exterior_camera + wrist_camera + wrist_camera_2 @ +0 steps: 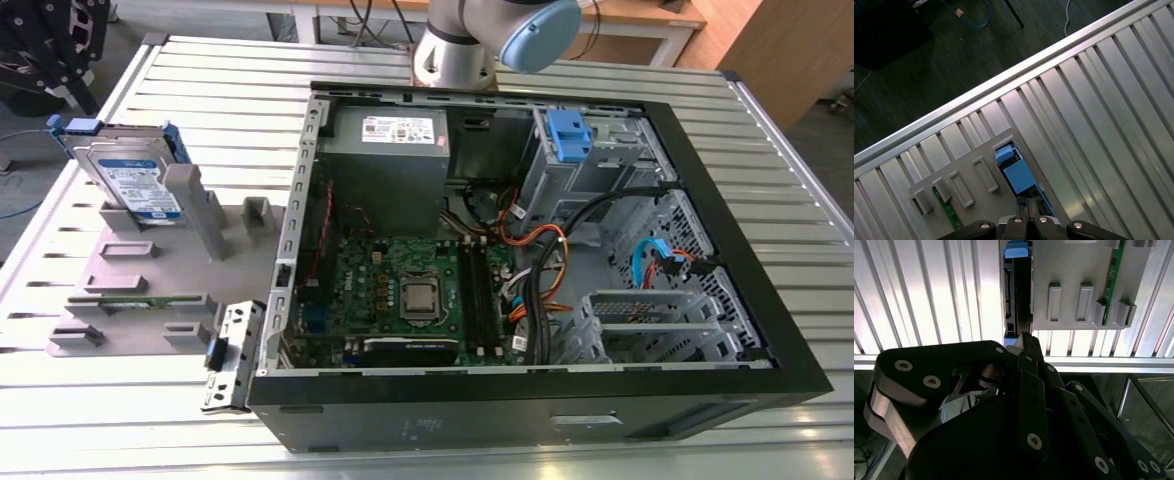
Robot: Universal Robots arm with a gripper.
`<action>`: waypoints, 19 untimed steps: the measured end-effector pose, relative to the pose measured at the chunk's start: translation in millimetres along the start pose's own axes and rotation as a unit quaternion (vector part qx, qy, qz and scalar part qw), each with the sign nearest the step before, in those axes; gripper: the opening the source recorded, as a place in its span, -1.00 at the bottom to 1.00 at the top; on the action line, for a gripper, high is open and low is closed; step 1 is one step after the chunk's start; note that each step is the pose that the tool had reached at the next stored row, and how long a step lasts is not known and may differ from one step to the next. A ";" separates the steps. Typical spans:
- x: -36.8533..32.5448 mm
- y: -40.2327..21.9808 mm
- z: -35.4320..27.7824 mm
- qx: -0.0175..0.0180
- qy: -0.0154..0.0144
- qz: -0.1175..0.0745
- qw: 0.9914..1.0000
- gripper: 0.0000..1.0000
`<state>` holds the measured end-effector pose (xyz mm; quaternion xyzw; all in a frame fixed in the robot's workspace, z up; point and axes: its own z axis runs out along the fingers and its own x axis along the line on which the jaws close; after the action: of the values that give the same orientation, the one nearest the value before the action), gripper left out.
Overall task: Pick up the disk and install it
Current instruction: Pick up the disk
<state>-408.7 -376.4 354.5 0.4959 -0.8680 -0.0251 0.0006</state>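
Observation:
The disk (134, 180), silver with a white-and-blue label and blue side rails, stands on edge in a grey holder (147, 270) on the slatted table, at the exterior view's left. Both wrist views look down on it edge-on, showing its dark edge (1016, 290) and blue rail tab (1016, 177). My gripper (1025, 335) hangs above one end of the disk (1026, 202), apart from it. Its dark fingers are pressed together and hold nothing.
An open computer case (707, 190) lies in the middle of the table, with a grey power-supply box (387, 150), a motherboard (414, 290), cables and a drive bay with a blue clip (567, 135). A green memory stick (1114, 275) sits in the holder. The arm's base (461, 45) stands behind the case.

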 end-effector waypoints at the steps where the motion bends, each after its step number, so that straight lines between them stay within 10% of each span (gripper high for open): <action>1: 0.0 0.0 0.0 0.000 0.000 0.000 1.000 -0.79; 11: 0.0 0.0 0.1 0.000 0.000 -0.003 1.000 -0.79; 19: 0.0 -0.1 1.5 -0.001 0.003 -0.058 0.998 -0.79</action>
<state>-408.6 -376.4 353.0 0.5457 -0.8376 -0.0250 0.0020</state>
